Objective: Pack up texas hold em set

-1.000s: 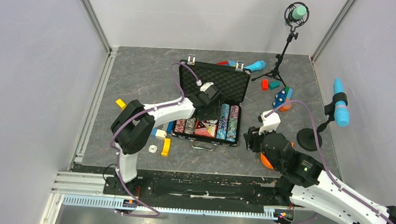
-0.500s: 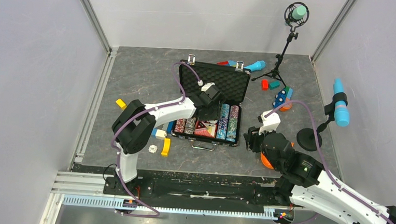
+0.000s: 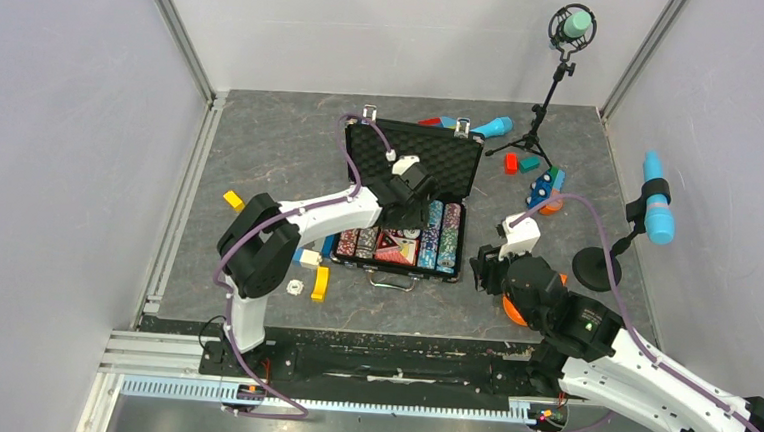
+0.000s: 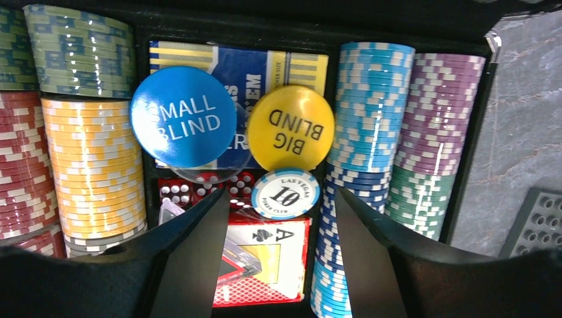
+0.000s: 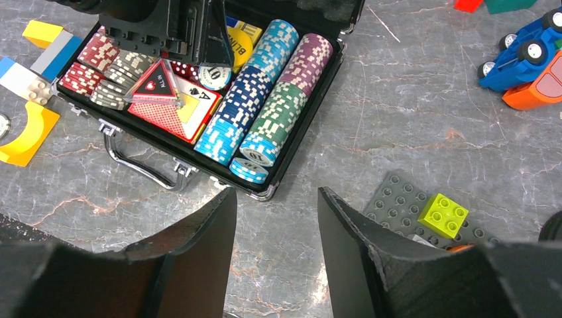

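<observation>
The black briefcase [image 3: 361, 149] lies open mid-table, with its foam-lined lid [image 3: 424, 157] leaning back. Rows of poker chips [image 3: 440, 235] fill the tray. My left gripper [image 3: 407, 209] hovers open and empty inside the case. In the left wrist view it [image 4: 281, 199] is above a white-and-blue "10" chip [image 4: 285, 193], red dice [image 4: 177, 192] and a red card deck [image 4: 268, 262]. A blue SMALL BLIND button [image 4: 183, 116] and a yellow BIG BLIND button [image 4: 291, 128] rest on a blue deck. My right gripper [image 3: 482, 273] is open and empty, just right of the case's front corner [image 5: 265, 193].
Coloured blocks [image 3: 318, 283] lie left of the case. A grey baseplate [image 5: 404, 199] with a lime brick [image 5: 443, 214] is near my right gripper. A blue toy car [image 5: 520, 52], microphone stands [image 3: 533, 135] and more blocks are at the back right.
My left gripper has hardly moved over the tray. The right arm has not moved.
</observation>
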You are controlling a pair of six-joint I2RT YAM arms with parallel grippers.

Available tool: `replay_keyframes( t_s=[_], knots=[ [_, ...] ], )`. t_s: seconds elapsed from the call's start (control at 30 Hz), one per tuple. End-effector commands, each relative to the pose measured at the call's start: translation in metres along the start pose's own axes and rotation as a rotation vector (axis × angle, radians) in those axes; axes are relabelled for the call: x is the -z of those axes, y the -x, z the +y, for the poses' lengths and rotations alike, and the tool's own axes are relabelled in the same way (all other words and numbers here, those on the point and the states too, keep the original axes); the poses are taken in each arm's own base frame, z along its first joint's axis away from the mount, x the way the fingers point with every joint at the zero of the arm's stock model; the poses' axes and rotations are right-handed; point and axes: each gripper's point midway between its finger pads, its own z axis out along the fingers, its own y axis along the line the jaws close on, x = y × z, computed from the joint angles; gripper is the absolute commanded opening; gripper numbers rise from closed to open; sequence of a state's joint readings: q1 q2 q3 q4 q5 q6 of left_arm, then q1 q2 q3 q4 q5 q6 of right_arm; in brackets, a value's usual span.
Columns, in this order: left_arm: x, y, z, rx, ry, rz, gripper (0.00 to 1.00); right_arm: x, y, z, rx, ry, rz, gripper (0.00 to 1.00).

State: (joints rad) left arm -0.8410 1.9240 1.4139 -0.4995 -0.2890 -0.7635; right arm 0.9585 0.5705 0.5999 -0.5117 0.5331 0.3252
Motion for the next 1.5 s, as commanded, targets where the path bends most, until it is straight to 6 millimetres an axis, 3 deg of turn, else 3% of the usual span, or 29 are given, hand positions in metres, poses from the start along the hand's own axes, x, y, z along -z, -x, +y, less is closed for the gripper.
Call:
replay_keyframes(
  t_s=[0.0, 0.67, 1.47],
  knots=[
    [0.009, 0.017, -0.013, -0.046, -0.008, -0.06, 0.66, 0.0, 0.003, -0.001, -0.014, -0.012, -0.018, 0.51],
    [-0.007, 0.004, -0.006, -0.074, 0.049, -0.032, 0.61, -0.001, 0.004, 0.0, -0.004, -0.009, -0.012, 0.51],
    [-0.013, -0.005, -0.015, -0.094, 0.038, -0.015, 0.52, 0.001, 0.003, -0.003, -0.003, -0.015, -0.015, 0.51]
  ],
)
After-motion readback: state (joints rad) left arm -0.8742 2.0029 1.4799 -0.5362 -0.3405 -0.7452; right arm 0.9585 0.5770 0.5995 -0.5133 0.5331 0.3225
